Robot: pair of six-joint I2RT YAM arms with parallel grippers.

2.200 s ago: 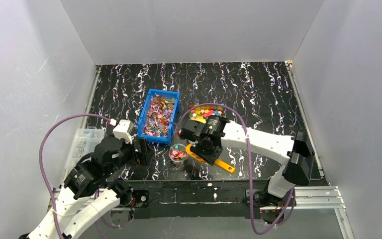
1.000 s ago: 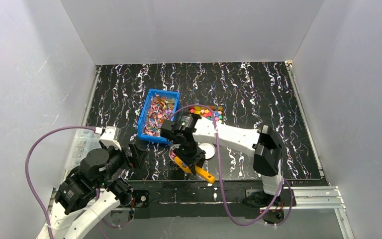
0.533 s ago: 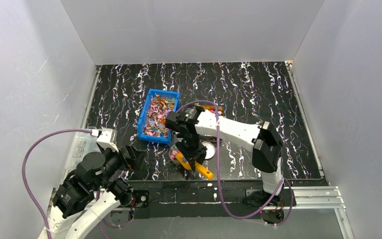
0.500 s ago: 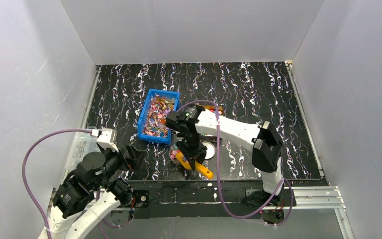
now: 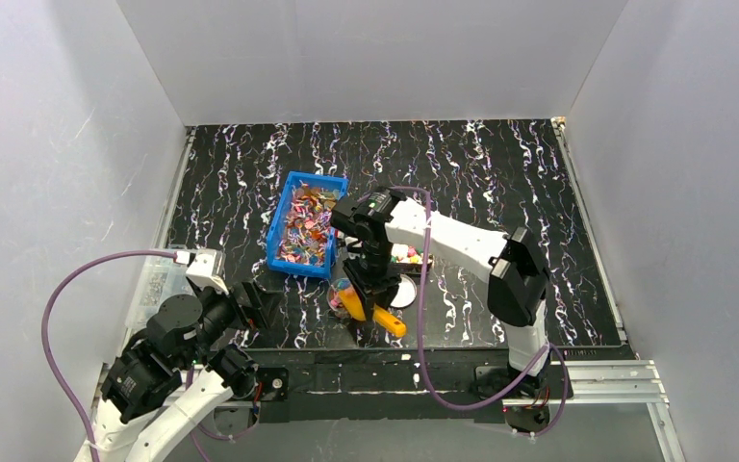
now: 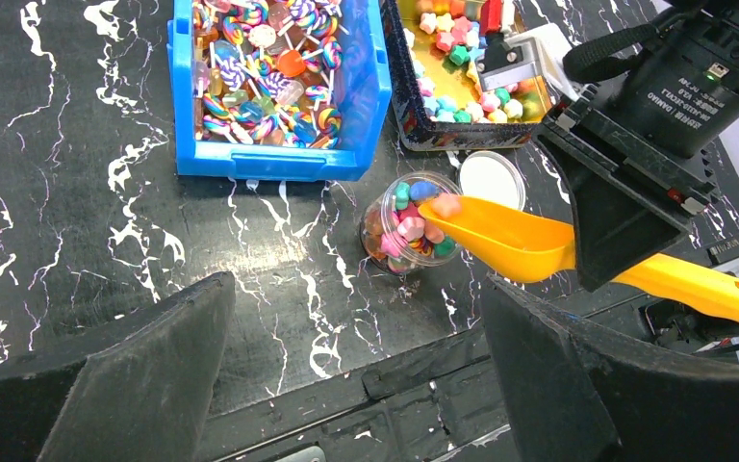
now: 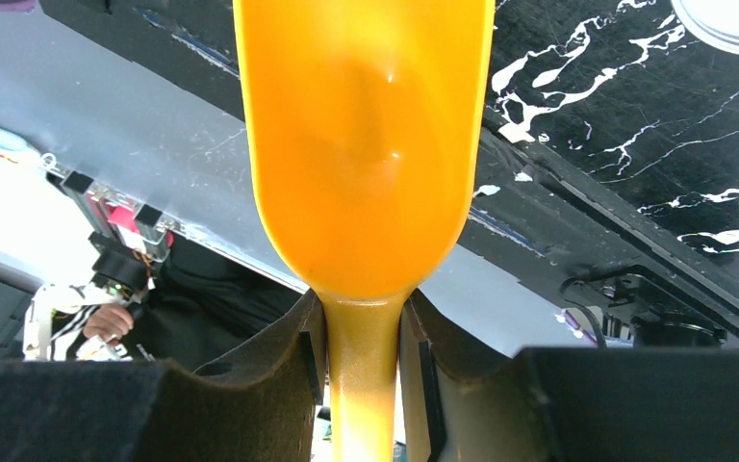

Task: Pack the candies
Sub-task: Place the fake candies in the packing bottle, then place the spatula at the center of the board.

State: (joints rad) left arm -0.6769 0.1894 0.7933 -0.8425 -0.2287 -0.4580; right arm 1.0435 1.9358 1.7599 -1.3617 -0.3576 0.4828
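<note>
Left wrist view: small clear plastic jar (image 6: 369, 229) nearly full of chunky candies (image 6: 410, 227); orange plastic scoop (image 6: 500, 241) over rim. Right jaws pinch scoop handle, left jaws spread; white round lid (image 6: 489, 179) not yet on.

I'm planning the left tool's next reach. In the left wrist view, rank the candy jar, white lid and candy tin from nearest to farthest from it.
From the left tool:
1. Clear candy jar, just ahead, slightly right.
2. White lid, beyond the jar, further right.
3. Candy tin, farthest, top right.
</note>
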